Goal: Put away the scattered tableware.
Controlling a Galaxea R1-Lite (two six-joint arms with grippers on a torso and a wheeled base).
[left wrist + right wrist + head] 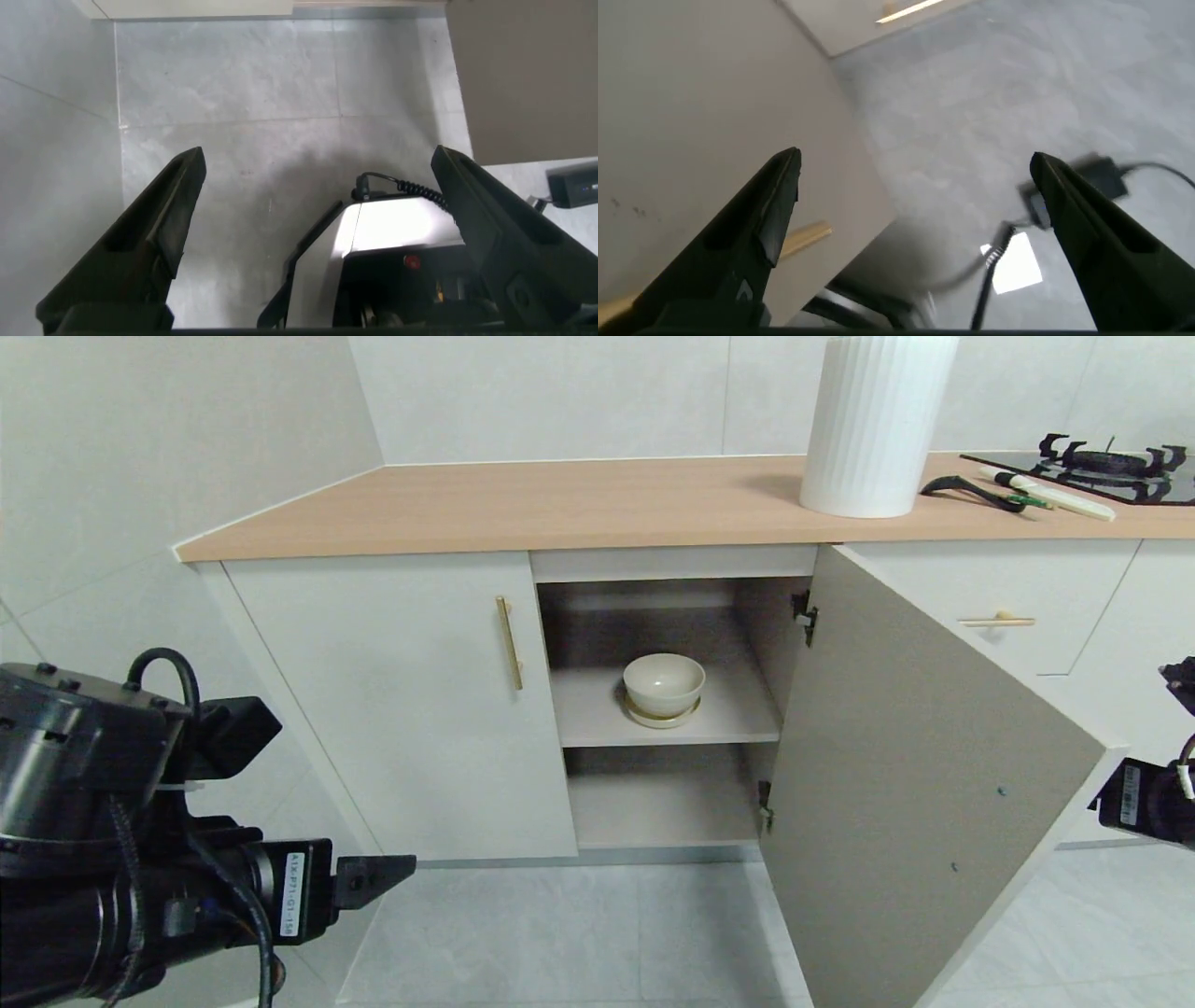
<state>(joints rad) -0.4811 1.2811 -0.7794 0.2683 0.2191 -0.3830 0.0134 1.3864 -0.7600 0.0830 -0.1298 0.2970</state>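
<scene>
A cream bowl (664,682) sits on a small plate (661,716) on the middle shelf of the open cabinet (653,709). On the countertop (560,504), at the far right, lie a long white utensil (1055,495) and a black-handled one (966,490). My left gripper (318,159) hangs low at the left, over the floor and well short of the cabinet. It is open with nothing between its fingers; its tip (373,877) shows in the head view. My right gripper (915,161) is open and empty beside the cabinet door (710,140), with its arm (1148,803) past the door's outer edge.
The right cabinet door (915,784) stands swung out toward me; the left door (401,709) is closed. A tall white ribbed container (873,425) stands on the counter next to a black stove burner (1111,462). A drawer (999,607) lies to the right. Grey tiled floor (579,933) lies in front.
</scene>
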